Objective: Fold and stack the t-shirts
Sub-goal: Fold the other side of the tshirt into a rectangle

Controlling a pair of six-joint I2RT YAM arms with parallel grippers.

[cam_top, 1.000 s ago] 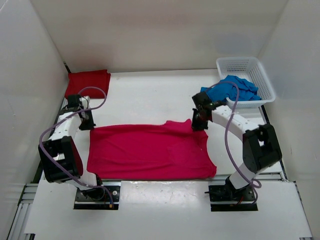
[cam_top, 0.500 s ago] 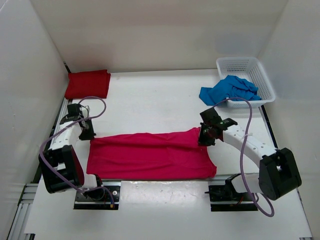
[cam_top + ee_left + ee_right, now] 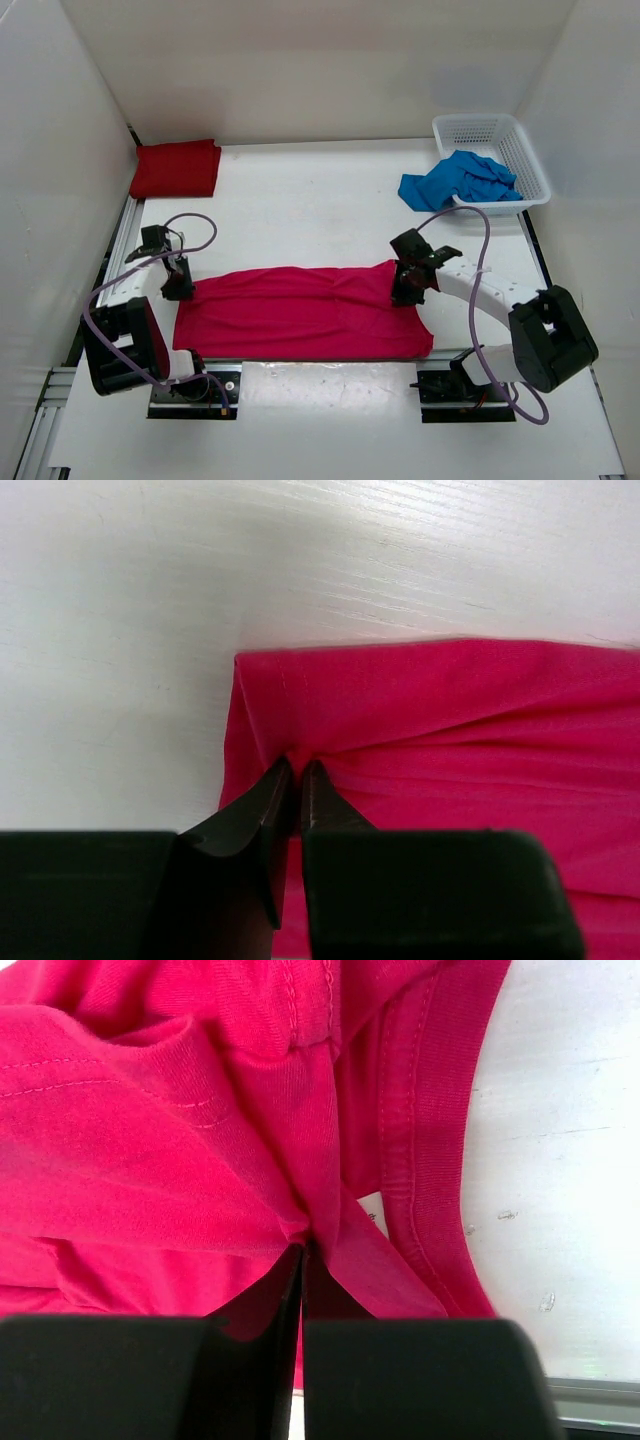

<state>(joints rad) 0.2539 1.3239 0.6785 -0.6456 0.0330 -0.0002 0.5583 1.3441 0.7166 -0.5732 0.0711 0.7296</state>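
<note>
Two pincers on one pink shirt (image 3: 300,312) — left gripper (image 3: 293,772) nips its left hem, right gripper (image 3: 303,1247) pinches fabric by the collar, the right pressed tight, the left just starting to open. It lies folded long along the near edge of the table (image 3: 300,200), bare white beyond. Far left, the dark red shirt (image 3: 176,168) sits folded; far right, the blue shirt (image 3: 455,182) spills from the basket (image 3: 492,130) — both well apart.
</note>
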